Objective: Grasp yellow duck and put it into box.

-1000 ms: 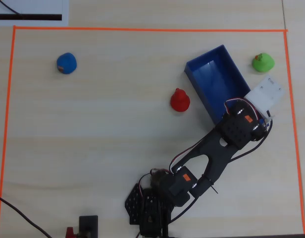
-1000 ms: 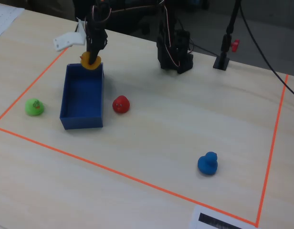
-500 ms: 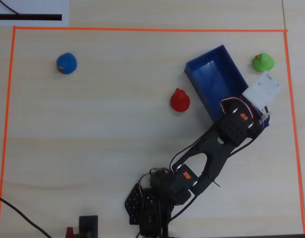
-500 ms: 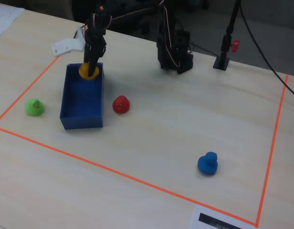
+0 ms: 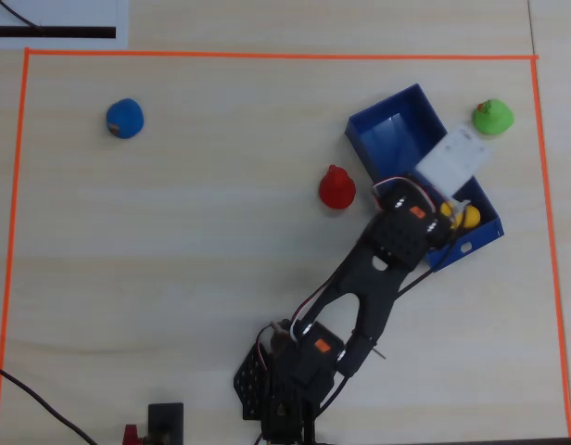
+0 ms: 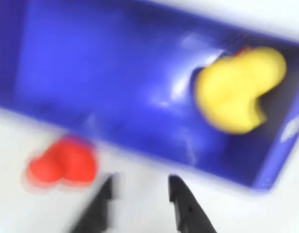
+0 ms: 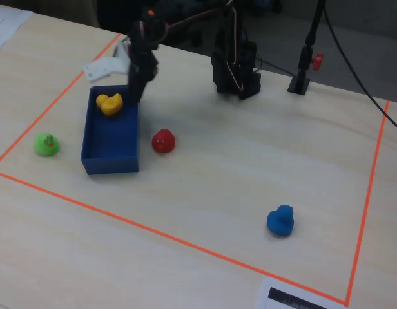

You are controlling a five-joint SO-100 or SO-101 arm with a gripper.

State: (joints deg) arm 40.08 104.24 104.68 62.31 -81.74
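Gripper (image 6: 140, 194) fingers stand narrowly parted and empty, outside the box's (image 7: 108, 138) long wall. Yellow duck (image 7: 109, 103) lies inside the box at its arm-side end. One red duck (image 7: 163, 140) sits just beside the box, one green duck (image 7: 46, 143) near the orange border tape (image 7: 185, 241), one blue duck (image 7: 280, 220) well apart on open tabletop.

In the overhead view the arm hides part of the yellow duck (image 5: 468, 216) inside the box (image 5: 389, 137). The wrist view is blurred, and its bottom edge cuts off the gripper (image 6: 142, 187).
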